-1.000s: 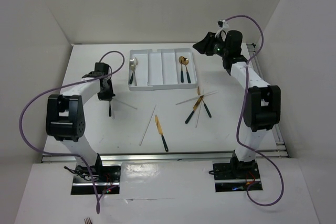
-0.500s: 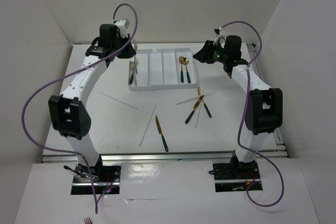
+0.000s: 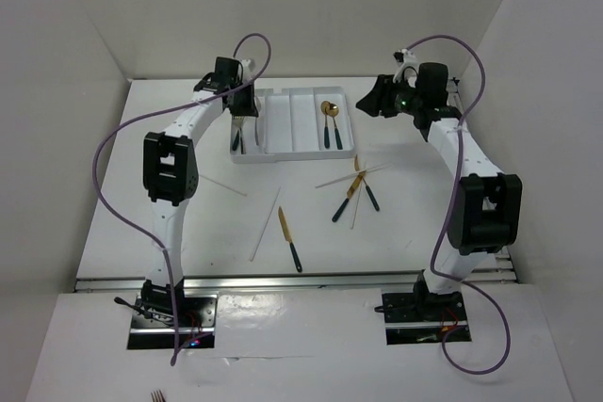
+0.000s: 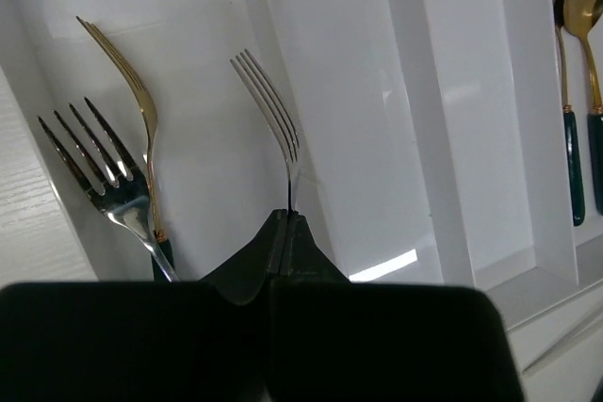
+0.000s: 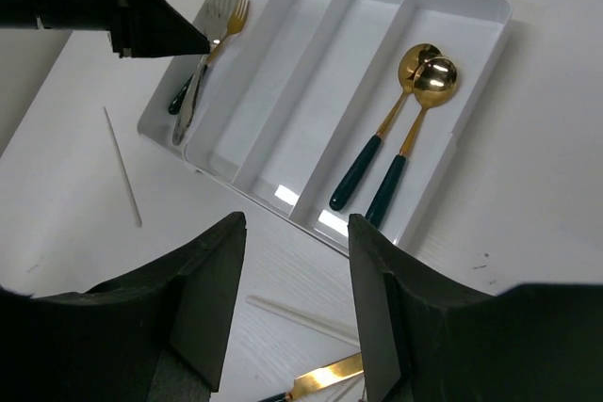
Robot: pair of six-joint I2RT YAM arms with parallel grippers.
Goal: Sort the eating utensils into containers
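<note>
Silver, slim-tined metal fork [image 4: 273, 110] is pinched at its neck between the left fingers [image 4: 283, 233], which are pressed together on it. Its tines project straight ahead of them over the end slot of the flat white plastic organiser tray [image 4: 452, 91]. Whether the fork touches the slot floor cannot be told. Just to the left of those fingers, a gold fork with a dark handle [image 4: 141, 110] and a second silver fork [image 4: 99, 176] lie in the same slot. The held piece appears aligned lengthwise with the slot so that like lies with like. Judgement: the step in hand is depositing this fork, and it is not yet released.

The right fingers [image 5: 212, 298] are spread apart and hold nothing. Ahead of them, two gold round-bowled spoons with dark green handles [image 5: 415, 91] lie side by side in the opposite end slot.

On the white surface [image 3: 188, 223], well apart from both pairs of fingers, lie a gold knife [image 3: 289, 237], a pale chopstick [image 3: 266, 212] and a crossed cluster of utensils [image 3: 355, 190]. Sorting is judged partly done.
</note>
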